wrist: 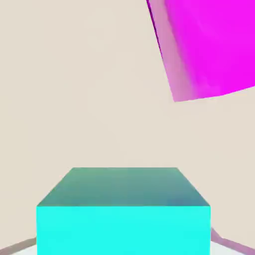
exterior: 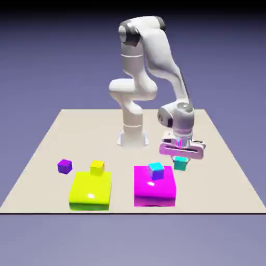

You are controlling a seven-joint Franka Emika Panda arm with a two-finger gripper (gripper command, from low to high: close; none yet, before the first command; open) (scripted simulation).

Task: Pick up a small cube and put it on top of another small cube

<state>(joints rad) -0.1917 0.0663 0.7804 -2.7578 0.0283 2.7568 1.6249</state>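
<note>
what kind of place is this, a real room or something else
Most likely a computer simulation of a robot test table: a white arm over a flat table, plain glossy cubes and blocks in flat bright colours, and only an empty blue-violet backdrop behind.

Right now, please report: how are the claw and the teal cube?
Claw shut on teal cube. Cube not yet on purple cube. Magenta block and cyan-topped cube lie between, possible obstacles.
</note>
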